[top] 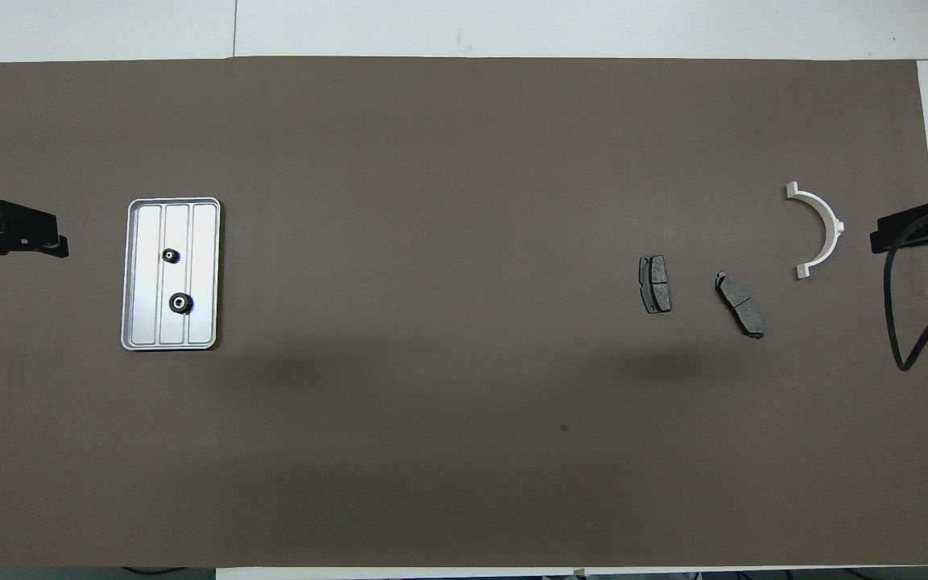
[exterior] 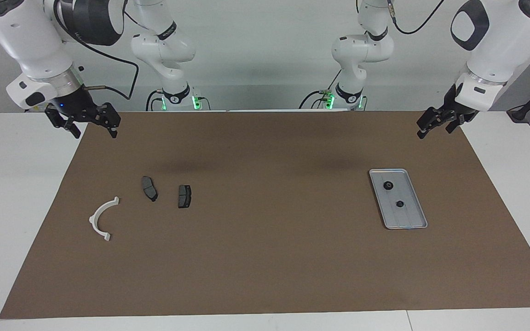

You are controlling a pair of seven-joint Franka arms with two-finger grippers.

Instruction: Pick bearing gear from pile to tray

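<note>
the tray (exterior: 416,221) sits flat on the brown mat (exterior: 265,257) toward the left arm's end of the table, and two small black bearing gears lie inside it, apart from each other: one gear (exterior: 388,185) nearer the robots, the other gear (exterior: 400,203) a little farther out, both resting on the tray floor along its middle strip

over at the right arm's end, what is left of the pile lies loose on the mat: two dark grey brake pads side by side but not touching, one brake pad (exterior: 149,188) closer to that end, the second brake pad (exterior: 184,196) more toward the table's middle, and the white half-ring (exterior: 102,218) a bit farther from the robots than both, lying flat with its open side toward the table's middle

the left gripper (exterior: 436,121) hangs in the air over the mat's edge at its own end, off the outer side of the tray on the table below, jaws spread wide and nothing between them

the right gripper (exterior: 91,128) hangs over the mat's side edge at its end, fingers wide apart and empty, well clear of the brake pads and the half-ring
</note>
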